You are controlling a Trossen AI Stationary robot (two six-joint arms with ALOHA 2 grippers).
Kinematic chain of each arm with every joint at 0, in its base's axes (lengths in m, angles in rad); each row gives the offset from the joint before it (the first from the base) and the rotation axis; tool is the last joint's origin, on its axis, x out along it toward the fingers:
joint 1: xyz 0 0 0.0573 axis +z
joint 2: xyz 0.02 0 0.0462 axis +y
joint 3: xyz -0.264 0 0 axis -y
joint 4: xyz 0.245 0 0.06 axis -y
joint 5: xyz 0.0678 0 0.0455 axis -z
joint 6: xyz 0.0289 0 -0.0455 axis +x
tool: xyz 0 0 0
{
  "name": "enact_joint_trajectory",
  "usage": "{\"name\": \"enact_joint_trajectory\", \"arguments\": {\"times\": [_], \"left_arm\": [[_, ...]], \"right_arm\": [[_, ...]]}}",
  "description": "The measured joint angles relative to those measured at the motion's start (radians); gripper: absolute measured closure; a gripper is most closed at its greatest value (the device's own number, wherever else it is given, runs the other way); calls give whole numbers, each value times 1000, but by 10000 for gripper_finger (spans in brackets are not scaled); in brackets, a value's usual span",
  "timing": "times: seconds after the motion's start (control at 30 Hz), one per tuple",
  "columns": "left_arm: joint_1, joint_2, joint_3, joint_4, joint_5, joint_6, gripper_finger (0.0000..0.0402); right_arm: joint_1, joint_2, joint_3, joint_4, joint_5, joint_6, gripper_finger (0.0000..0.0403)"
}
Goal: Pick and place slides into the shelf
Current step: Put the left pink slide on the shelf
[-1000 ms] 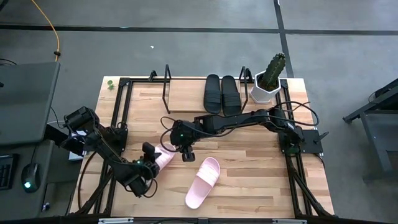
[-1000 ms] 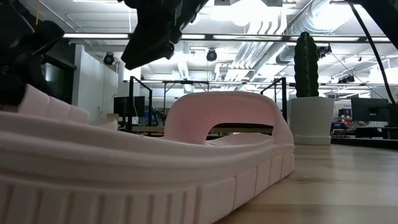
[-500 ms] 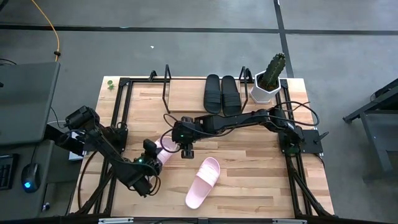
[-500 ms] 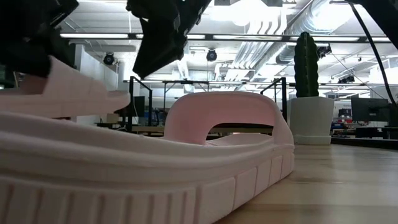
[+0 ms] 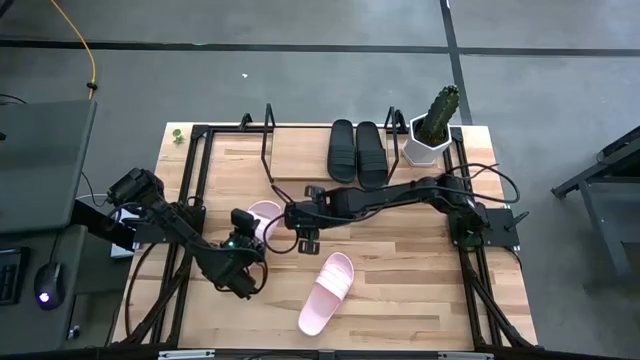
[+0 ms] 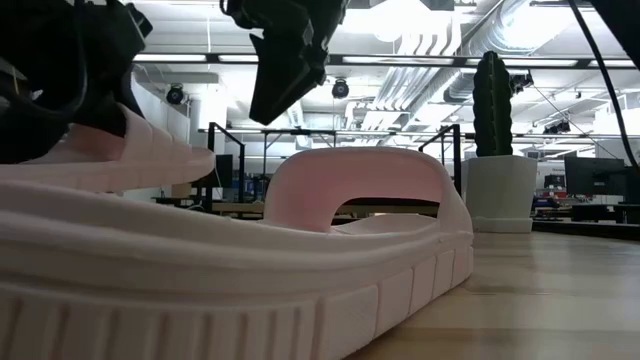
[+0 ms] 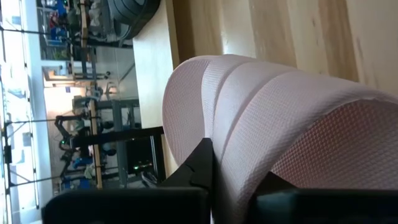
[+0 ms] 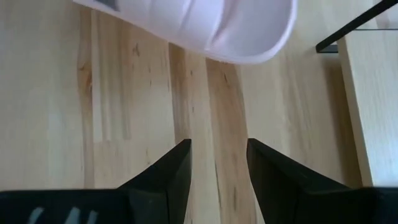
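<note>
The left claw seems clamped on a lifted pink slide; the right claw, fingers apart, hovers beside it.

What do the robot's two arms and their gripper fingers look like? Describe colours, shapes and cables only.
Both arms are dark, jointed links with black cables looping beside them. The left gripper shows a small green light nearby. The right gripper has two black, wedge-shaped fingers with flat, matte inner faces.
</note>
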Motion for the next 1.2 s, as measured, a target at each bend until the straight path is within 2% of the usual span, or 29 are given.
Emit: {"name": "enact_joint_trajectory", "arguments": {"times": [0.13,0.43,0.53,0.7,0.93,1.07,1.2], "left_arm": [[7,0,0,-1,-21,9,395],[11,-2,6,-6,-126,84,398],[11,-2,37,-27,-151,86,394],[24,-3,122,-103,-214,103,396],[126,-3,260,-213,-268,108,392],[203,-3,310,-245,-346,108,397],[282,-3,366,-262,-374,108,396]], "right_arm": [[16,-7,0,-11,9,6,257],[57,-43,0,-102,136,93,257],[71,-46,0,-108,174,92,257],[80,-47,0,-114,174,89,257],[81,-47,0,-139,175,116,257],[90,-47,0,-183,233,146,257],[96,-47,0,-214,252,170,257]]}}
